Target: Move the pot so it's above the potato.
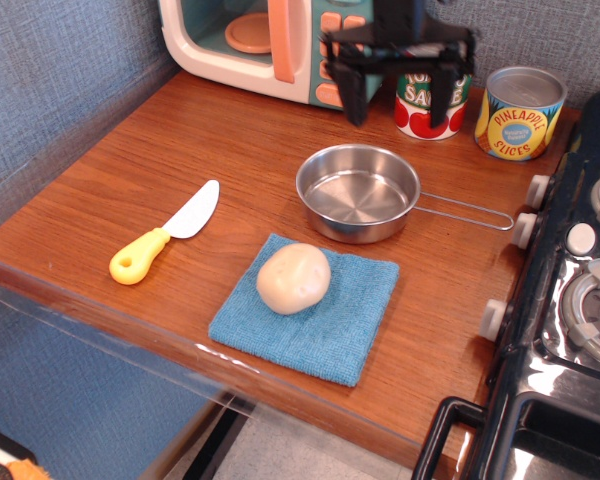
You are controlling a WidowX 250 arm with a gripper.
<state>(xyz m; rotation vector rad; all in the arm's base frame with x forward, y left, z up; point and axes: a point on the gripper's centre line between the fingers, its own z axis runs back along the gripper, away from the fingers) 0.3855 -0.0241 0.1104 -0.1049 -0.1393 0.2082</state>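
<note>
Two fingers of my gripper [398, 92] spread wide, holding nothing. Pot [358, 192] sits just behind potato [293, 278], placed as the task asks.

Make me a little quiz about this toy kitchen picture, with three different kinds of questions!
1. True or false: the potato sits on the blue cloth.
2. What does the pot hold? A) the potato B) nothing C) the knife
3. Fill in: the knife has a ____ handle.

Key: 1 true. 2 B. 3 yellow. Bonus fact: the gripper is open, up above the table near the microwave, holding nothing.
</note>
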